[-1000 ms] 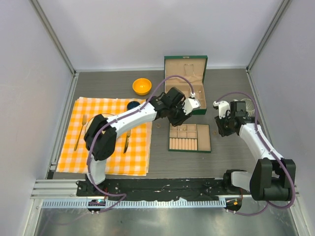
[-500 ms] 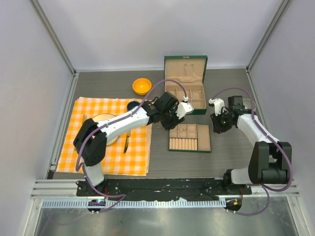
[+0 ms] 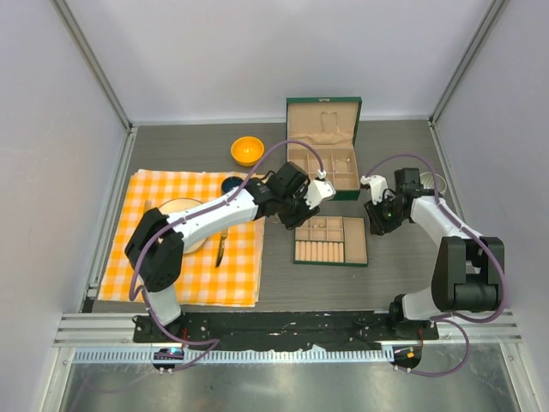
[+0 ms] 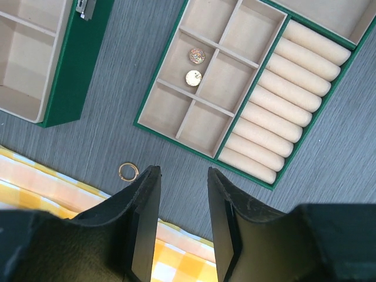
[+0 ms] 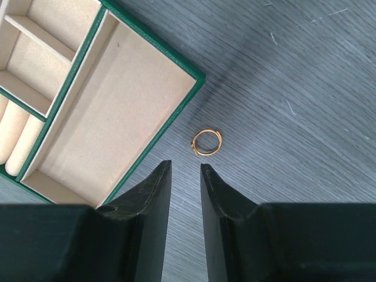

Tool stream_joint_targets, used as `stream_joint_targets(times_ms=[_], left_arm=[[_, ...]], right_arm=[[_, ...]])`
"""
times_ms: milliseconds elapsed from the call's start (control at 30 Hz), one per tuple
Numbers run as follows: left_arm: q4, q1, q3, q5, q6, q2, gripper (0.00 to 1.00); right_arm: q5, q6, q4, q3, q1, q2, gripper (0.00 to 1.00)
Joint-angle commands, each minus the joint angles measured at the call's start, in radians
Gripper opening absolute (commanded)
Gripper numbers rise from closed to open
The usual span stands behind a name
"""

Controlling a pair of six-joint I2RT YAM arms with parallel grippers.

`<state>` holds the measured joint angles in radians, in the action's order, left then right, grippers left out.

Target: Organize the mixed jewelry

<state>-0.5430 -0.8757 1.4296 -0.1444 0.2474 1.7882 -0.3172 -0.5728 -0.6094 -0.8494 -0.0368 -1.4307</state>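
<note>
My left gripper (image 4: 183, 176) is open and empty, hovering over bare table beside the orange checked cloth (image 4: 176, 258). A small gold ring (image 4: 128, 171) lies on the table just left of its left finger. Two small gold pieces (image 4: 194, 66) lie in one compartment of the green tray (image 4: 147, 126). My right gripper (image 5: 185, 167) is open a narrow gap and empty. A gold ring (image 5: 207, 141) lies on the table just ahead of its tips, beside the tray's corner (image 5: 197, 76). In the top view a pale ribbed bowl (image 3: 439, 182) shows at the far right, partly behind the right arm.
An open green jewelry box (image 3: 323, 146) stands behind the tray (image 3: 330, 262). An orange bowl (image 3: 247, 150) sits at the back left. The checked cloth (image 3: 184, 257) carries a plate (image 3: 171, 210), a knife (image 3: 220, 249) and a fork (image 3: 137, 232).
My left gripper has drawn back from the jewelry box to the left, over the table by the tray's left side. My right gripper has shifted slightly left toward the tray's right edge.
</note>
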Motion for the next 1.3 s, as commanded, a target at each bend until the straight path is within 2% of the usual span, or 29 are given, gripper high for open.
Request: stream_joint_targets(times_ms=[0, 1267], left_arm=[[0.034, -0.002, -0.011, 0.014, 0.016, -0.058, 0.42], [0.06, 0.018, -0.055, 0.022, 0.029, -0.072, 0.42]], right_arm=[[-0.019, -0.015, 0.026, -0.042, -0.003, -0.014, 0.32], [-0.017, -0.024, 0.062, -0.062, 0.011, -0.138, 0.32]])
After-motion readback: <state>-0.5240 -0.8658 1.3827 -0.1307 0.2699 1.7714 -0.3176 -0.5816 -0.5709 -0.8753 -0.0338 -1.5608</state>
